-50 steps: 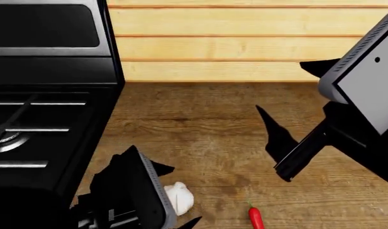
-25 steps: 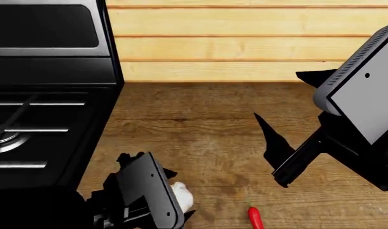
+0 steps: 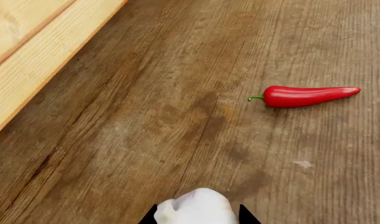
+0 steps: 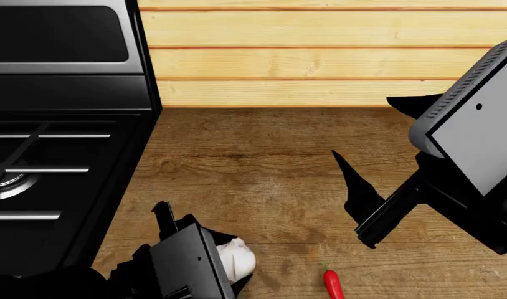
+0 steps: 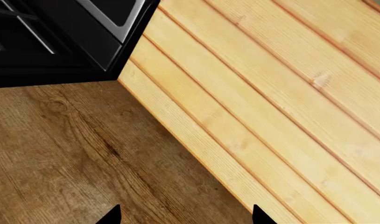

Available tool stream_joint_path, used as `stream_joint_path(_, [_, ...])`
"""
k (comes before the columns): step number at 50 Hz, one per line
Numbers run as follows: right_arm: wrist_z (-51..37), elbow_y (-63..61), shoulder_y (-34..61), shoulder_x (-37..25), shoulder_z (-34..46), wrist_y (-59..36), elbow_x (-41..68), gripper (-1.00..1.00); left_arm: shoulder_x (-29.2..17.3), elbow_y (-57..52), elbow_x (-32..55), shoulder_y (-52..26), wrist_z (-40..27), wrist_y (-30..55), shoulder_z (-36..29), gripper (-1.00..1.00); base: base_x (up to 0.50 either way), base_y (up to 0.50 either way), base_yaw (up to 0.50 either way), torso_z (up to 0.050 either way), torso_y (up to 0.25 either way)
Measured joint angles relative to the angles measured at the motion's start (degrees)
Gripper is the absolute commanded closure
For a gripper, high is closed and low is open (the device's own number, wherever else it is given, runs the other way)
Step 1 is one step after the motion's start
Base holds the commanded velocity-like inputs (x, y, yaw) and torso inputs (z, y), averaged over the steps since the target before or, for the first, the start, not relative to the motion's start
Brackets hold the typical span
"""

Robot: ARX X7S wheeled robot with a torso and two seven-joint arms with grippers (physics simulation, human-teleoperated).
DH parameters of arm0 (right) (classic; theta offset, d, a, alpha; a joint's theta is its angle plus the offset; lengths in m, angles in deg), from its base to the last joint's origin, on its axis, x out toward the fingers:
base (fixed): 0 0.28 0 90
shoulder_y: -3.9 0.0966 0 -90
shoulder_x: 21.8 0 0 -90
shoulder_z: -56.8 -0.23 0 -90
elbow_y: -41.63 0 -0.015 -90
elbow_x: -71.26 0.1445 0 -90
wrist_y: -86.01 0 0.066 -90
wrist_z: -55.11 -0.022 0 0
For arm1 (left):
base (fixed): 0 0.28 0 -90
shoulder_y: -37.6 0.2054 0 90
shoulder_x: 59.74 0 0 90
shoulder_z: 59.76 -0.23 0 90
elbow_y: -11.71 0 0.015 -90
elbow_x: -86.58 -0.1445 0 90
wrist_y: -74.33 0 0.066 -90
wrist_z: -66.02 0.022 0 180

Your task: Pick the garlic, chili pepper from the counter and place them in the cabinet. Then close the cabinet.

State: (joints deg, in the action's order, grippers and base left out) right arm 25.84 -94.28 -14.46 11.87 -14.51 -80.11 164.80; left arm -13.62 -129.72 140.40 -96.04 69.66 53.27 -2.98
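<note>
The garlic (image 4: 235, 260) sits on the brown wood-grain surface (image 4: 262, 168) at the near left, right at the left gripper (image 4: 236, 274). In the left wrist view the white bulb (image 3: 197, 209) lies between the two dark fingertips (image 3: 247, 215), one tip showing on each side of it. The tips appear to touch its sides, so the left gripper looks closed on the garlic, though only the very ends of the fingers show. In the head view the arm's grey housing covers the left part of the bulb.

The chili (image 4: 333, 283) lies on the surface to the right of the garlic, near it but apart, at the near edge of the head view. In the left wrist view it (image 3: 305, 95) lies flat on the wood with its green stem turned toward the wall side and its red tip pointing away. Nothing touches it.

The right gripper (image 4: 387, 134) hangs above the surface on the right, well apart from both the garlic and the chili. Its two black fingers are spread wide and hold nothing. In the right wrist view the two tips (image 5: 109, 215) show far apart, over bare wood near the pale plank wall (image 5: 271, 93).

The black stove (image 4: 54, 124) stands at the left, against the wall (image 4: 303, 56). No writing or labels can be read anywhere.
</note>
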Motion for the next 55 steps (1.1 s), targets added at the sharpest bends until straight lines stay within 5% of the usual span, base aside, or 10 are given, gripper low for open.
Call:
stream_joint_path(15, [-3.3,0.8,1.8,-1.5,0.8,1.1,4.0,-1.00,-1.7,-1.6,-0.7,0.5,-4.5,-4.4,5.3,1.00,0.00,0.00,0.00,0.000,0.000])
stream_joint_path(36, [-31.8,3.6,6.5,-6.4,19.1,15.0,39.8,-1.00,-1.9,-0.9,-9.8,-2.7,-14.3,-3.4,6.4,1.00,0.00,0.00,0.00,0.000,0.000])
stream_joint_path(55, [-38.0,-0.1,-6.3,-6.1,26.9,27.0,40.9,-1.00,-2.0,0.4,-16.1,-4.0,-19.4,-4.2,4.3,1.00,0.00,0.00,0.00,0.000,0.000])
